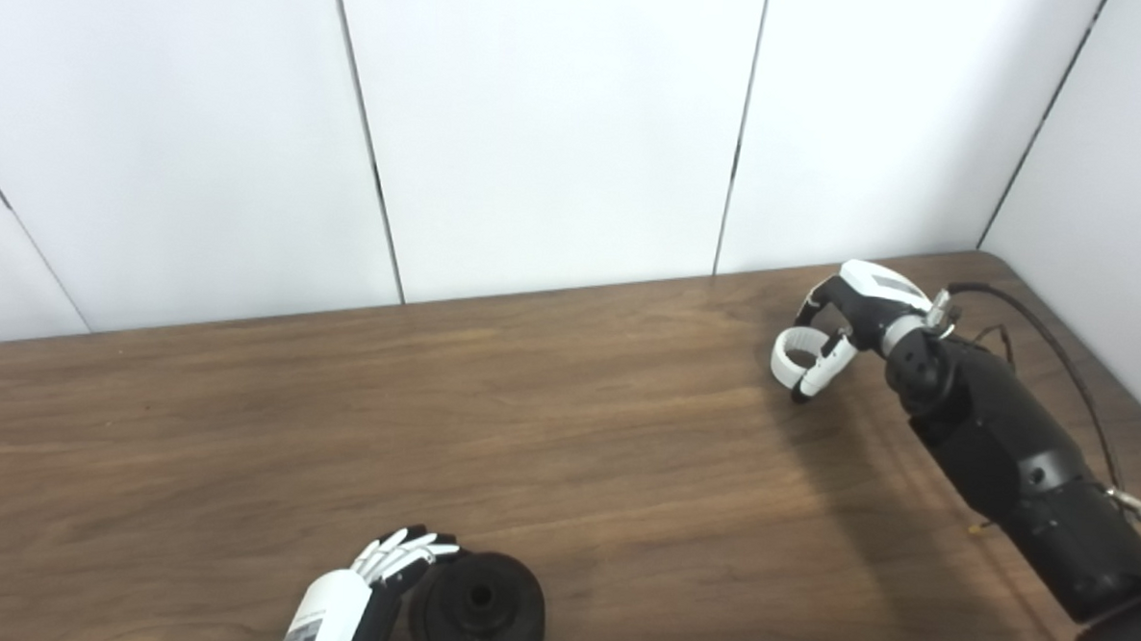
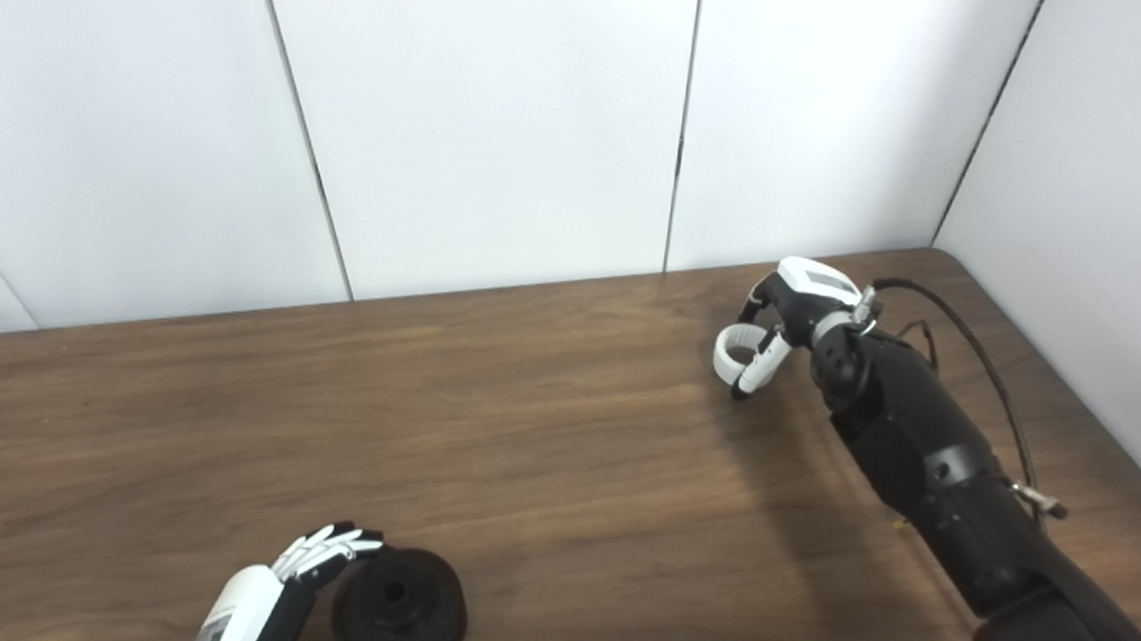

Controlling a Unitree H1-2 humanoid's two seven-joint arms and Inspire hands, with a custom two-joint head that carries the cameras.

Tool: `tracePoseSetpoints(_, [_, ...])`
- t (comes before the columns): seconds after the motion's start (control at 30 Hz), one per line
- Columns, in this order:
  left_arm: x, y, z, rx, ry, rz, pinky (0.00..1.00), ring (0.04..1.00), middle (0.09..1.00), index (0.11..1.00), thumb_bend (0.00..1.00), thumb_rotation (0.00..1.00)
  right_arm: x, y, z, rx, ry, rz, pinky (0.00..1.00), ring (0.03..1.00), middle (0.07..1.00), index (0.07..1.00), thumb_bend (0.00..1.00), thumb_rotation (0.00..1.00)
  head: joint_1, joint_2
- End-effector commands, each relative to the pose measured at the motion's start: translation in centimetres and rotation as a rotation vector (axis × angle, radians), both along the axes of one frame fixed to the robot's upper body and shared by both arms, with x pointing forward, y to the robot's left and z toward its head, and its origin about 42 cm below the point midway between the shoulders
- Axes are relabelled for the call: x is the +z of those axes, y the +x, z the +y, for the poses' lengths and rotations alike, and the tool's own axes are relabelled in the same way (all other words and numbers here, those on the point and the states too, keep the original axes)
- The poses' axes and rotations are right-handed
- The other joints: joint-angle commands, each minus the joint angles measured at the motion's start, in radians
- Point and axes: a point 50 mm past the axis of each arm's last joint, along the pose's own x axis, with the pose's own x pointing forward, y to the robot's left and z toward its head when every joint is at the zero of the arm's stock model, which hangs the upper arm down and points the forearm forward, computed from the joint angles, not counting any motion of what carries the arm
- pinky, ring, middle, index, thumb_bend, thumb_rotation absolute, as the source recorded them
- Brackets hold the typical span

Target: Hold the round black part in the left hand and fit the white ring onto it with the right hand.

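At the far right of the wooden table (image 1: 565, 436), the right robot hand (image 1: 845, 318) curls its fingers (image 1: 824, 365) around the white ring (image 1: 792, 357), holding it close to the tabletop. Well apart, at the near edge, the round black part (image 1: 477, 608) is held in the left robot hand (image 1: 366, 581), fingers curved around its side.

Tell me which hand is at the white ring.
The right hand, far right on the wooden table, fingers curled around the white ring. The left hand holds the round black part.
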Motion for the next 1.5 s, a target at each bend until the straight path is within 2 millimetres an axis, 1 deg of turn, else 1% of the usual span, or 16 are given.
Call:
tracePoseSetpoints(0.0, [-2.5, -2.3, -0.3, -0.027, 0.045, 0.193, 0.91, 0.925, 0.842, 0.492, 0.52, 0.08, 4.5, 0.4, 0.2, 0.033, -0.013, -0.087, 0.98, 0.919, 0.841, 0.484, 0.52, 0.13, 0.028, 0.019])
tracePoseSetpoints(0.03, [-2.5, -2.3, -0.4, -0.027, 0.046, 0.194, 0.9, 0.923, 0.842, 0.492, 0.52, 0.08, 5.0, 0.1, 0.5, 0.05, -0.011, -0.085, 0.99, 0.914, 0.838, 0.484, 0.52, 0.13, 0.028, 0.019])
tracePoseSetpoints(0.17, [-2.1, -2.5, -1.0, -0.025, 0.051, 0.2, 0.9, 0.923, 0.844, 0.492, 0.52, 0.08, 7.2, -1.4, 2.3, 0.157, -0.046, -0.087, 1.0, 0.906, 0.832, 0.484, 0.52, 0.13, 0.08, 0.044])
tracePoseSetpoints(0.2, [-2.0, -2.5, -1.2, -0.024, 0.053, 0.201, 0.89, 0.922, 0.844, 0.492, 0.52, 0.08, 7.8, -1.8, 2.7, 0.194, -0.065, -0.091, 0.98, 0.917, 0.829, 0.484, 0.52, 0.14, 0.101, 0.057])
tracePoseSetpoints(0.23, [-1.9, -2.5, -1.3, -0.023, 0.054, 0.201, 0.9, 0.922, 0.843, 0.492, 0.52, 0.08, 8.2, -2.1, 3.1, 0.22, -0.077, -0.095, 0.97, 0.923, 0.827, 0.484, 0.52, 0.14, 0.101, 0.057])
tracePoseSetpoints(0.27, [-1.7, -2.5, -1.5, -0.023, 0.053, 0.201, 0.9, 0.922, 0.843, 0.492, 0.52, 0.08, 8.8, -2.5, 3.5, 0.246, -0.084, -0.1, 0.96, 0.93, 0.826, 0.484, 0.52, 0.14, 0.119, 0.068])
tracePoseSetpoints(0.37, [-1.3, -2.4, -2.1, -0.021, 0.053, 0.199, 0.92, 0.926, 0.843, 0.492, 0.52, 0.08, 10.6, -4.0, 5.6, 0.348, -0.107, -0.128, 0.92, 0.931, 0.824, 0.484, 0.52, 0.14, 0.144, 0.088])
tracePoseSetpoints(0.43, [-1.1, -2.4, -2.4, -0.021, 0.057, 0.198, 0.92, 0.923, 0.841, 0.491, 0.52, 0.08, 11.1, -4.6, 6.5, 0.382, -0.121, -0.13, 0.92, 0.931, 0.832, 0.485, 0.52, 0.14, 0.152, 0.094])
tracePoseSetpoints(0.5, [-1.1, -2.3, -2.7, -0.017, 0.054, 0.195, 0.92, 0.921, 0.838, 0.491, 0.52, 0.08, 11.5, -5.5, 7.9, 0.433, -0.126, -0.121, 0.94, 0.941, 0.839, 0.485, 0.52, 0.14, 0.161, 0.104])
tracePoseSetpoints(0.67, [-0.9, -2.1, -3.2, -0.018, 0.055, 0.178, 0.89, 0.905, 0.827, 0.49, 0.52, 0.08, 12.1, -7.5, 10.7, 0.555, -0.145, -0.113, 0.93, 0.938, 0.837, 0.485, 0.53, 0.14, 0.183, 0.129])
tracePoseSetpoints(0.83, [-0.7, -1.9, -3.7, -0.021, 0.058, 0.182, 0.9, 0.917, 0.836, 0.491, 0.52, 0.08, 12.3, -9.4, 13.0, 0.678, -0.165, -0.114, 0.9, 0.912, 0.82, 0.483, 0.53, 0.14, 0.198, 0.157])
tracePoseSetpoints(0.9, [-0.5, -1.7, -4.0, -0.02, 0.054, 0.185, 0.9, 0.918, 0.838, 0.491, 0.52, 0.08, 12.3, -10.1, 13.8, 0.711, -0.158, -0.111, 0.91, 0.915, 0.82, 0.483, 0.53, 0.14, 0.21, 0.176])
tracePoseSetpoints(1.07, [-0.1, -1.5, -4.5, -0.019, 0.052, 0.2, 0.91, 0.93, 0.85, 0.492, 0.52, 0.08, 12.1, -11.4, 15.7, 0.783, -0.158, -0.11, 0.92, 0.921, 0.817, 0.482, 0.53, 0.14, 0.229, 0.198])
tracePoseSetpoints(1.27, [0.2, -1.3, -5.2, -0.017, 0.058, 0.198, 0.9, 0.914, 0.837, 0.491, 0.52, 0.08, 11.9, -12.6, 17.1, 0.853, -0.137, -0.129, 0.91, 0.921, 0.81, 0.481, 0.53, 0.14, 0.263, 0.219])
tracePoseSetpoints(1.33, [0.2, -1.2, -5.3, -0.016, 0.049, 0.202, 0.92, 0.921, 0.838, 0.491, 0.52, 0.08, 11.8, -12.9, 17.6, 0.874, -0.128, -0.135, 0.9, 0.919, 0.807, 0.481, 0.53, 0.14, 0.274, 0.221])
tracePoseSetpoints(1.47, [0.3, -1.0, -5.7, -0.021, 0.051, 0.198, 0.91, 0.919, 0.838, 0.491, 0.52, 0.08, 11.7, -13.4, 18.4, 0.907, -0.11, -0.135, 0.91, 0.922, 0.81, 0.481, 0.53, 0.14, 0.293, 0.224])
